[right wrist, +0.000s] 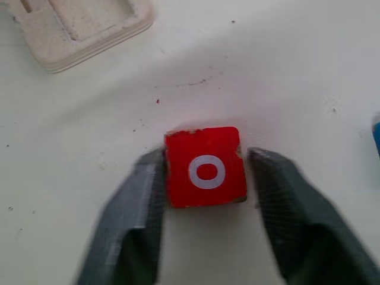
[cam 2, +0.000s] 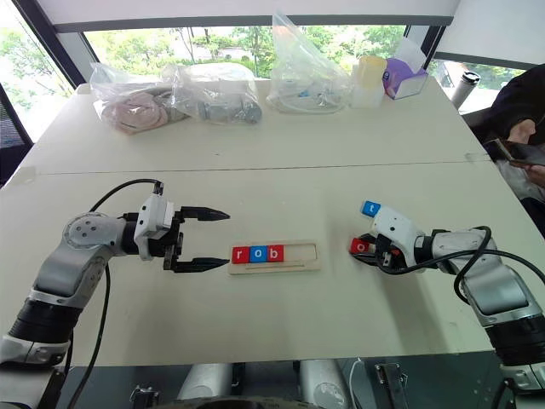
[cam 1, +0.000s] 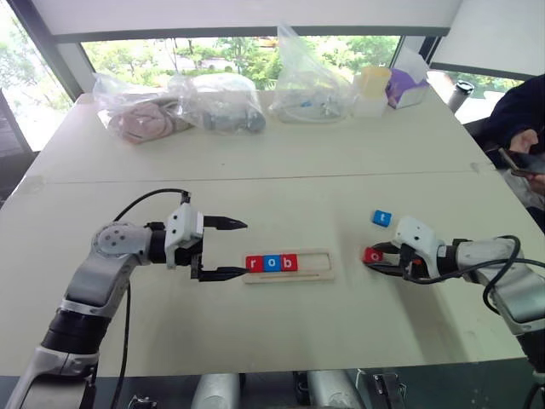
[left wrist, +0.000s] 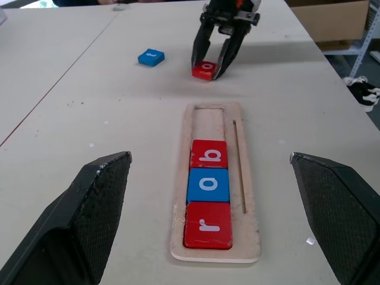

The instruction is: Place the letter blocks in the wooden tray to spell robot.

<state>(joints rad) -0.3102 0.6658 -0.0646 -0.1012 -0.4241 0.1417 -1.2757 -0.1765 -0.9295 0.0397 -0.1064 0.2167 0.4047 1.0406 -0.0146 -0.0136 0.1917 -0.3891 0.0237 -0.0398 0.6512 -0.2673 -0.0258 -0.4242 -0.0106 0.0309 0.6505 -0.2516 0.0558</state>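
Tray [cam 1: 319, 274] holds r-o-b; right fingers [right wrist: 142, 202] closing around red o [right wrist: 206, 167], left gripper [cam 1: 223, 249] released; next lift into fourth slot.

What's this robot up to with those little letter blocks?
It is spelling "robot" in a wooden tray. The red r, blue o and red b already sit in the slot, leaving two spaces. The right hand has its fingers on either side of the red o block, which lies on the table; a small gap shows on one side. The blue t block waits nearby. The left hand hovers open beside the tray's r end.
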